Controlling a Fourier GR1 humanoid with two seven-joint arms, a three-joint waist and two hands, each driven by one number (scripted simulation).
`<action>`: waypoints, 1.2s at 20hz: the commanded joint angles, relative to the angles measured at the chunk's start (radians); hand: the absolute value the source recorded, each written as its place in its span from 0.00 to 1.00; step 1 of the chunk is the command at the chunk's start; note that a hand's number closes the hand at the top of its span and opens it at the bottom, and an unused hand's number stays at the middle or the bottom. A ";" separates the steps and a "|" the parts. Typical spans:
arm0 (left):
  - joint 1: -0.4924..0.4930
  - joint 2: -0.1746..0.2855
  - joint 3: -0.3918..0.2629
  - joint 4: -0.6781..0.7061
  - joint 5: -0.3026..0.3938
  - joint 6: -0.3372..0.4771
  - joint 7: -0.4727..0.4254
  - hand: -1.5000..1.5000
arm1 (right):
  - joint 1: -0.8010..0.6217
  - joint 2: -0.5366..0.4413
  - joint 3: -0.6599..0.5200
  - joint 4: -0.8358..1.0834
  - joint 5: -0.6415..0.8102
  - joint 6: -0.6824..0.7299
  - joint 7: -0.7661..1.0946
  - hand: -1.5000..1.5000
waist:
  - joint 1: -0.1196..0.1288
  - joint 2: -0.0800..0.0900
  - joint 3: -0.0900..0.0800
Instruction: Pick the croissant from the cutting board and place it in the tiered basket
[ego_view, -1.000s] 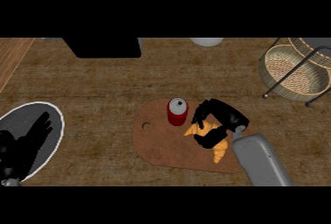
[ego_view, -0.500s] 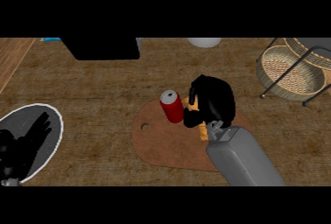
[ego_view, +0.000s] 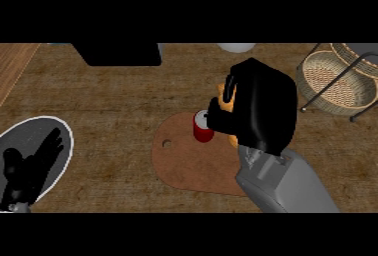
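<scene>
Since a moment ago my right hand (ego_view: 258, 110) has lifted clear of the cutting board (ego_view: 193, 167), fingers curled round the croissant (ego_view: 224, 97), of which only an orange sliver shows. Carry step, I judge. Next: swing right, over the basket (ego_view: 328, 82), then release. Left hand (ego_view: 29, 170) rests open, lower left.

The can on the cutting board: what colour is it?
The can is red with a pale top; the head view shows it.

Woven wicker tiered basket (ego_view: 332, 82), metal-framed
</scene>
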 joint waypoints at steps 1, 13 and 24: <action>0.041 -0.012 -0.016 -0.064 -0.011 0.001 0.026 0.50 | -0.071 0.006 -0.075 0.021 0.037 -0.020 0.076 1.00 | 0.013 0.005 0.001; 0.011 0.001 0.018 -0.038 0.018 -0.058 0.028 0.50 | -0.184 -0.183 -0.404 0.299 -0.074 -0.155 -0.288 1.00 | 0.017 0.009 0.001; -0.059 0.002 0.023 -0.015 -0.005 -0.039 0.051 0.50 | -0.345 -0.282 -0.661 0.736 -0.326 -0.415 -0.646 1.00 | 0.029 0.016 0.002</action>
